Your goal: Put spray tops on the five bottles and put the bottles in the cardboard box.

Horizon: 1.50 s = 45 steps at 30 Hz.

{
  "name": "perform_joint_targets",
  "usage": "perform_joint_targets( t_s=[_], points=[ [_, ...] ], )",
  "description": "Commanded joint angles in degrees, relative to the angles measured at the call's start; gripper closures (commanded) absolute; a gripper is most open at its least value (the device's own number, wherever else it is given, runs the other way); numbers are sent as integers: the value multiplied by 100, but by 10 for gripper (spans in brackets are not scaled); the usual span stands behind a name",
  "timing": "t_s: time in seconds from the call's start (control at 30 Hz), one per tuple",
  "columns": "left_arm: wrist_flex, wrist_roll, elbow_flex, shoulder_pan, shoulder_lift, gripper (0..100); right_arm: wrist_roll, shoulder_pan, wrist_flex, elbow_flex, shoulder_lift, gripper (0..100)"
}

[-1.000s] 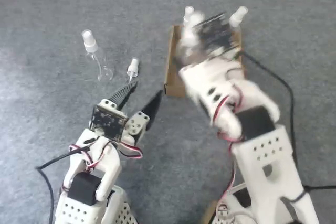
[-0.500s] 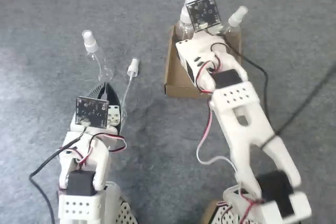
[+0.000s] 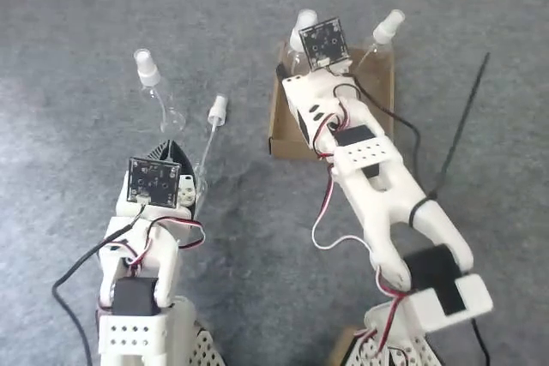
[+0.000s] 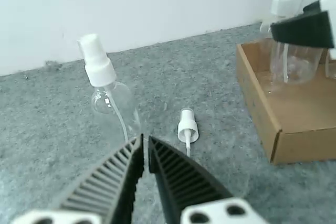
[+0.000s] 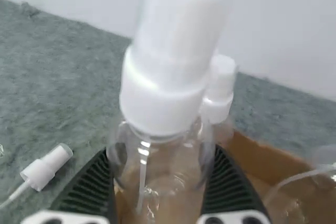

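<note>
**Right gripper clamps capped bottle at the cardboard box**

The right gripper [image 5: 161,163] is clenched around a clear plastic bottle [image 4: 287,59] fitted with a white spray top [image 5: 173,72]. It holds the bottle upright within the walls of the shallow brown cardboard box [image 3: 279,122]. Whether the bottle's base touches the box floor cannot be told. A second capped bottle [image 5: 220,95] stands just behind it in the box. A third bottle [image 3: 386,30] leans at the box's far corner, crowding the space around the held one.

Well apart on the grey carpeted tabletop [image 3: 77,169], the left gripper [image 4: 145,142] hangs low with its jaws pressed almost together, grasping nothing. Directly ahead of it lies a loose white spray top [image 4: 187,125], its thin dip tube pointing back toward the gripper. Near that stands a lone capped clear bottle [image 4: 111,100], upright and outside the box.
</note>
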Motion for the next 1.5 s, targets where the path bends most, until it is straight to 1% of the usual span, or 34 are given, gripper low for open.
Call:
perform_joint_targets(
  t_s=[0.0,0.27,0.6,0.73,0.87,1.47],
  points=[
    [-141,-26,-31,-18,35,988,-70,119,-171,-299,154,994],
    [-141,-26,-31,-9,35,988,-114,338,-154,-993,1068,994],
    [-141,-26,-31,0,35,988,-132,136,-163,-1073,1420,993],
    [-167,-26,40,0,0,988,-158,145,-163,-1073,1446,993],
    [-167,-26,40,0,0,988,-501,127,-119,-1055,1429,993],
    [-167,-26,48,0,0,988,-484,-13,-145,-651,1481,992]
  ],
)
